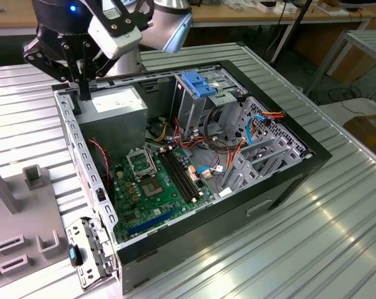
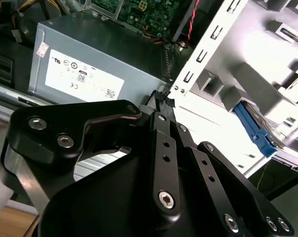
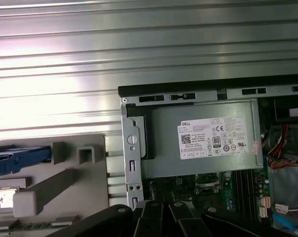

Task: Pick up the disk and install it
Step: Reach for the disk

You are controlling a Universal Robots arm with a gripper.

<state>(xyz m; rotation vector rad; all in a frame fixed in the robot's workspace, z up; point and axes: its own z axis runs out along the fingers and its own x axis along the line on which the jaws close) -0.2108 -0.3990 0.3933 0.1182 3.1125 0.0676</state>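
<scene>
**A:** Starting at the gripper (image 2: 162, 99), what has it got hold of?

**B:** Nothing. In the second wrist view its fingers are drawn together tip to tip, with no gap and no object between them. In the exterior view it hangs over the back corner of the open computer case (image 1: 194, 243), just above the power-supply box (image 1: 116, 103).

**A:** And the disk?

**B:** It isn't in the case. In the first wrist view the disk (image 3: 18, 157) sits in a grey holder (image 3: 64, 180) on the ribbed metal counter (image 3: 139, 49), just beside the case wall. Only its blue rail end is plain to see. The gripper is apart from it and touches nothing.

**A:** So the pick-up is the step in hand. What would make it go well?

**B:** As I judge it, three things. The fingers should be spread wider than the disk before they go low, because shut tips would only knock it. The jaws should be square to the blue rails so both pads seat evenly. The approach should also stay clear of the holder's upright posts and the case's perforated edge. A tilted hold could jam the disk in its slot.
</scene>
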